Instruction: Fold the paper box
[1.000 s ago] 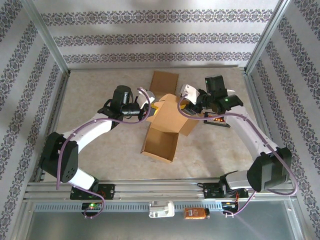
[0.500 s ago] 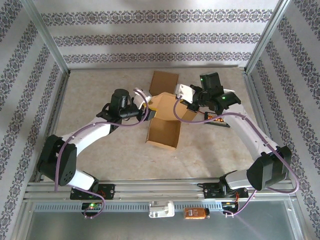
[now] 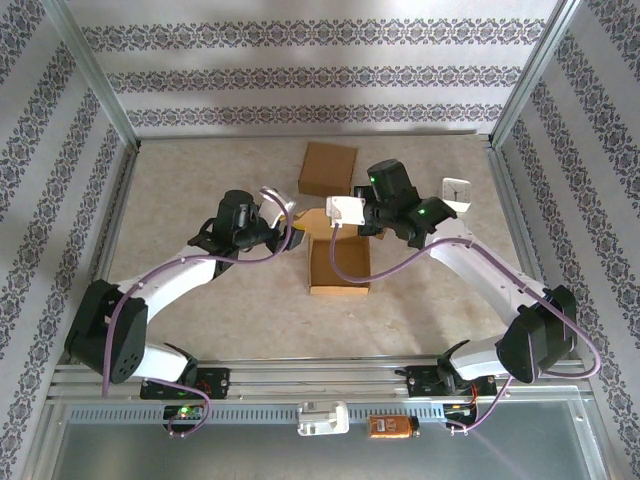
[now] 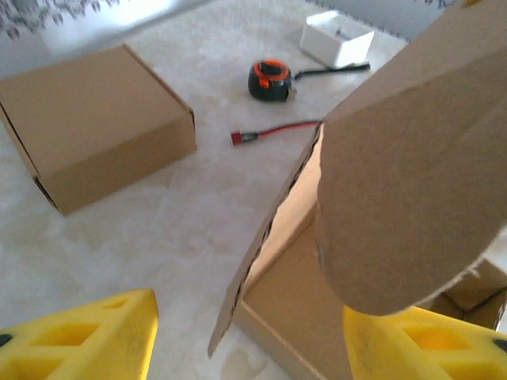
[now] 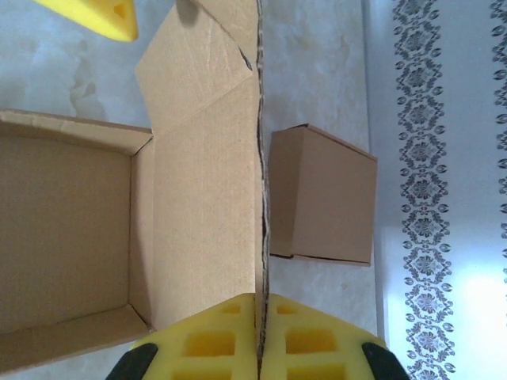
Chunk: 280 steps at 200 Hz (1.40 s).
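- The paper box (image 3: 340, 266) lies open at the middle of the desk (image 3: 190, 180) in the top view, between the two arms. Its mouth faces up.
- In the right wrist view the box's cavity sits at the left of the frame, showing bare brown cardboard on floor and walls. A broad panel with a side flap spreads out to the right of it.
- The right end effector (image 5: 260, 305) is clamped shut on the edge of that panel, at the bottom of the right wrist view. Its yellow pads (image 5: 210, 344) meet on the cardboard.
- The left end effector (image 4: 249, 321) is spread open, with a yellow finger in each lower corner of the left wrist view. A rounded flap of the box stands above and between them.
- A closed cardboard box (image 3: 328, 168) rests flat just beyond the open one, toward the top of the frame.
- A shallow white tray (image 4: 337, 38) sits in the upper right of the left wrist view; its contents are too small to tell.
- A tape measure (image 4: 269, 79) and a red cable (image 4: 273, 133) lie on the desk near it.
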Available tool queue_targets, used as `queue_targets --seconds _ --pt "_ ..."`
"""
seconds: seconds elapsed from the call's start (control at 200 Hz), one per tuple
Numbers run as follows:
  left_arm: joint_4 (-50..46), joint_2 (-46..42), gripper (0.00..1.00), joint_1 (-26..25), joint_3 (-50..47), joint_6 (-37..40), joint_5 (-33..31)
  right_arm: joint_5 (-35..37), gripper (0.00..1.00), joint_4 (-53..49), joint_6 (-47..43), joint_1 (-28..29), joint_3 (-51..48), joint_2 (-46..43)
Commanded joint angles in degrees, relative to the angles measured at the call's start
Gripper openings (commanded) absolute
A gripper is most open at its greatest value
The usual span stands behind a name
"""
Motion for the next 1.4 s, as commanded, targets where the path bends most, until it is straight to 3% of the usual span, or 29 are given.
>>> queue_targets --seconds 0.0,0.305,0.49,0.58,0.685,0.73,0.794,0.919,1.014,1.169,1.394 --pt "-4.2 3.4 0.62 -0.5 3.1 0.0 1.8 2.8 0.04 1.8 -1.1 0.2 -1.0 -0.9" --pt "0.5 8.2 0.49 -0.5 6.6 -3.7 5.8 2.4 0.07 1.9 -0.6 0.5 -1.6 -1.7" --pt "-1.7 9.4 0.40 -0.5 8.8 -3.1 7.1 2.7 0.09 2.9 -0.5 0.5 -2.5 -2.1" --pt "-1.1 8.9 0.32 -0.5 8.5 -2.7 7.1 2.7 0.09 2.9 -0.4 0.5 -2.5 -2.2" --pt "-1.7 9.4 0.09 -0.5 8.8 -2.5 7.5 2.3 0.11 3.1 0.3 0.6 -2.4 -2.1" --pt "-2.0 9.5 0.01 -0.5 8.9 -2.4 7.7 2.1 0.17 3.7 1.7 0.6 -2.5 -2.3" --pt "-2.1 9.7 0.00 -0.5 8.8 -2.0 7.9 1.5 0.26 4.6 6.1 0.7 -2.3 -3.5" --pt "-2.2 9.3 0.00 -0.5 8.7 -1.3 7.5 -1.0 0.62 6.2 20.8 0.2 -3.1 -8.5" --pt "-2.2 9.2 0.00 -0.5 8.7 -0.9 7.4 -3.1 0.76 7.6 35.2 -1.8 -6.2 -13.3" --pt "-3.5 8.7 0.00 -0.6 9.6 -1.0 7.8 -3.9 0.84 6.8 56.7 -5.8 -13.5 -18.9" --pt "-3.7 8.0 0.00 -0.7 9.8 -1.0 8.1 -0.6 0.87 8.2 65.0 -10.9 -20.3 -22.4"
